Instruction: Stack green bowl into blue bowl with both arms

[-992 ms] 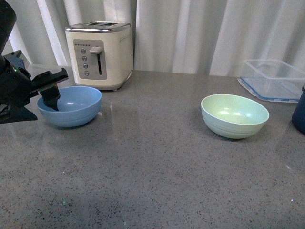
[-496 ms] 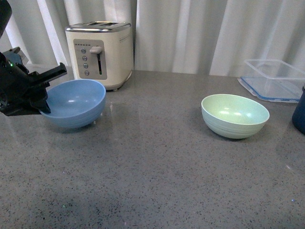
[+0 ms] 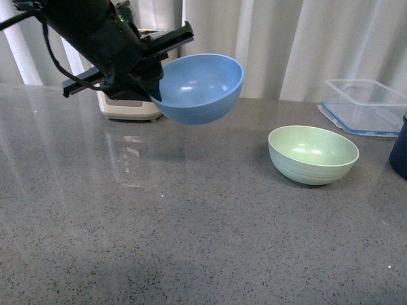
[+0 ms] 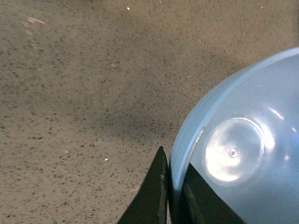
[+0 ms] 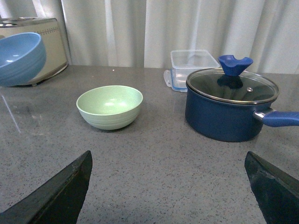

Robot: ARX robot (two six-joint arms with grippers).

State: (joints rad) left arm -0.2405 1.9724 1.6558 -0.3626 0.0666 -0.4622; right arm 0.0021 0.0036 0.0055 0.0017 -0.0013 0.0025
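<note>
The blue bowl (image 3: 202,88) hangs in the air, tilted, above the counter in front of the toaster. My left gripper (image 3: 154,79) is shut on its rim, one finger inside and one outside; the left wrist view shows the rim (image 4: 180,154) pinched between the two black fingers. The green bowl (image 3: 313,154) stands upright on the counter to the right, untouched; it also shows in the right wrist view (image 5: 110,106). My right gripper (image 5: 169,186) is open, low over bare counter, well short of the green bowl, and is out of the front view.
A cream toaster (image 3: 127,108) stands at the back, partly hidden by the left arm. A clear plastic container (image 3: 365,105) sits at the back right. A dark blue lidded pot (image 5: 231,105) stands right of the green bowl. White curtains close off the back.
The left gripper has lifted the blue bowl off the counter and carried it up and to the right, toward the green bowl. The green bowl has stayed still.
</note>
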